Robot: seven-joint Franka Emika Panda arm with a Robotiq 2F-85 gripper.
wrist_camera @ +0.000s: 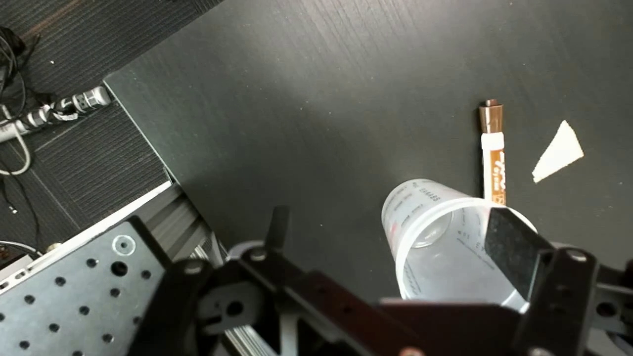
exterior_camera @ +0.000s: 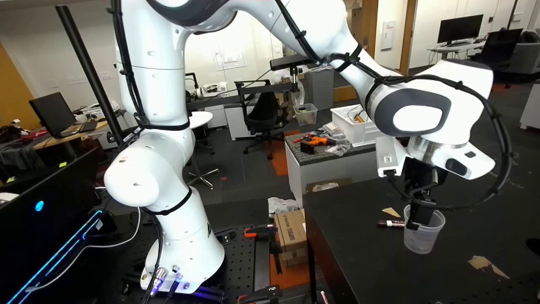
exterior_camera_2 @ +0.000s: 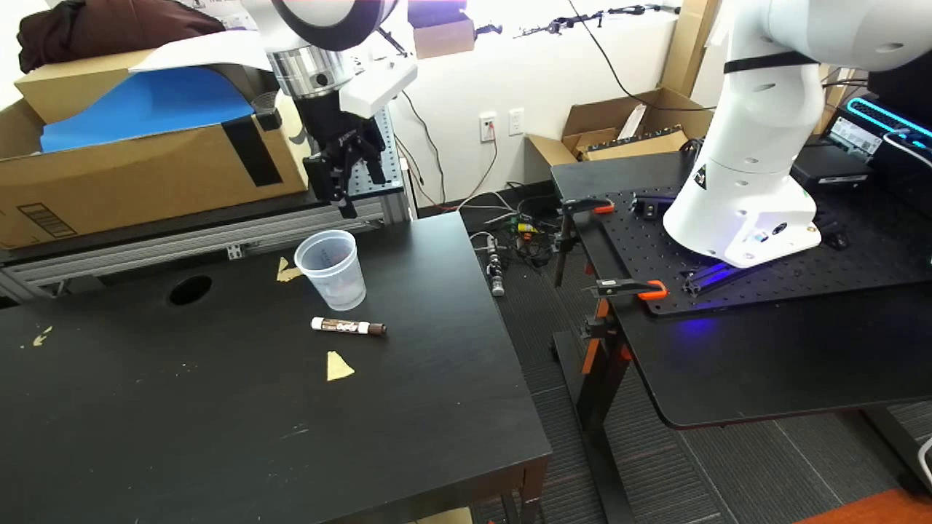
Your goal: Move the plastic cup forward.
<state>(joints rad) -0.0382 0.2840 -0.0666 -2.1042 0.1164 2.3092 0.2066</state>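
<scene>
Translucent greyish-white plastic forms the cup (wrist_camera: 442,247), which stands upright on a black table (wrist_camera: 321,123). In the wrist view the gripper (wrist_camera: 389,220) is released, its fingers spread wide, one crossing the cup's mouth in the line of sight. A brown-capped marker (wrist_camera: 493,165) lies just beside the cup, one end passing behind the rim, and a pale scrap (wrist_camera: 561,153) lies slightly farther from the cup. In an exterior view a gap shows between the gripper above and the cup; a torn tan scrap (exterior_camera_2: 290,274) lies near the cup's left, a round hole (exterior_camera_2: 191,290) farther left of it, with a cardboard box (exterior_camera_2: 145,175) behind. In an exterior view the fingers overlap the cup's rim, and a white bin (exterior_camera: 358,133) and the arm's base (exterior_camera: 187,249) stand well apart from the cup.
</scene>
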